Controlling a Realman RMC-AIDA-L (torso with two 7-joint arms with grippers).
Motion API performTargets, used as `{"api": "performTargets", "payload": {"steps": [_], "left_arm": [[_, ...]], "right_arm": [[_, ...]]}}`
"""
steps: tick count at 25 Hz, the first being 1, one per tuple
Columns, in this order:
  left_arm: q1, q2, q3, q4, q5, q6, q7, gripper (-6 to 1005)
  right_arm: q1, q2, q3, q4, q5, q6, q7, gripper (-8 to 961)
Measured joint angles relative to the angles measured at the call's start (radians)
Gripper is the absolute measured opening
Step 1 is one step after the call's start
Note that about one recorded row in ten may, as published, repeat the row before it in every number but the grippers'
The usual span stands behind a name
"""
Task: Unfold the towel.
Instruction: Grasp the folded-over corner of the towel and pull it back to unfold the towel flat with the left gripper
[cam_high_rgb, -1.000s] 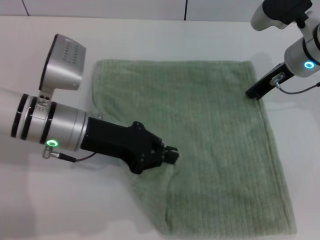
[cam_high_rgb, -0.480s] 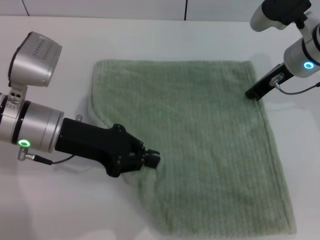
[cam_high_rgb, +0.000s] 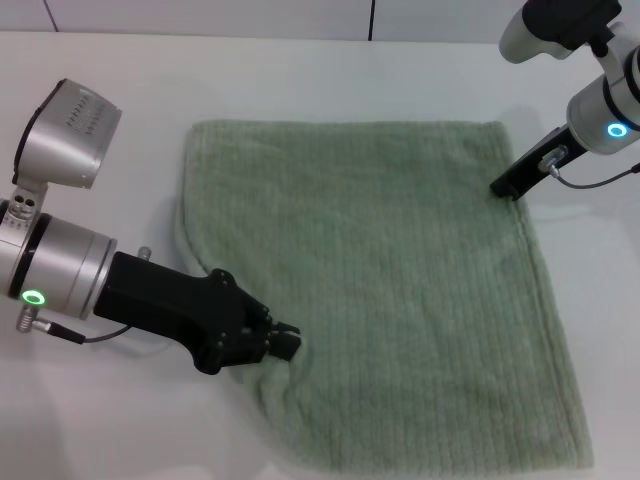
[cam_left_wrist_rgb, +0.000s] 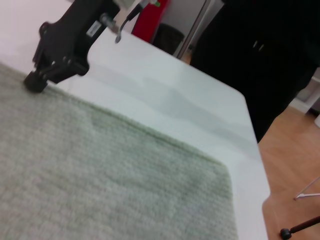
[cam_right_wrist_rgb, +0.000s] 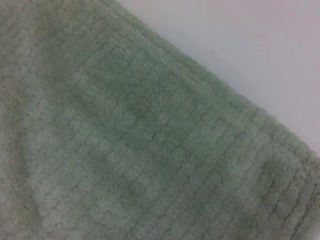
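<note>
The pale sage-green towel (cam_high_rgb: 400, 280) lies spread nearly flat on the white table (cam_high_rgb: 330, 70). Its front left part is drawn into a fold and still bunched. My left gripper (cam_high_rgb: 288, 345) is shut on the towel's front left edge, a little above the table. My right gripper (cam_high_rgb: 503, 187) is shut on the towel's right edge near the far right corner and rests on the table. The left wrist view shows the towel (cam_left_wrist_rgb: 100, 175) with the right gripper (cam_left_wrist_rgb: 35, 82) at its edge. The right wrist view is filled by towel (cam_right_wrist_rgb: 125, 140).
The table's edge (cam_left_wrist_rgb: 252, 145) shows in the left wrist view, with wooden floor (cam_left_wrist_rgb: 295, 150), a dark cabinet (cam_left_wrist_rgb: 270, 60) and a red object (cam_left_wrist_rgb: 150, 20) beyond it. Bare table surrounds the towel on all sides.
My left gripper has moved left and toward the front, dragging the towel's front left edge with it, so the fold has partly opened out. The right gripper has not moved.
</note>
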Motion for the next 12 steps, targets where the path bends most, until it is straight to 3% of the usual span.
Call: {"api": "performTargets", "payload": {"steps": [12], "left_arm": [[-0.023, 0.006, -0.074, 0.007, 0.143, 0.012, -0.072, 89]], "right_arm": [[0.001, 0.0, 0.002, 0.0, 0.0, 0.0, 0.0, 0]]}}
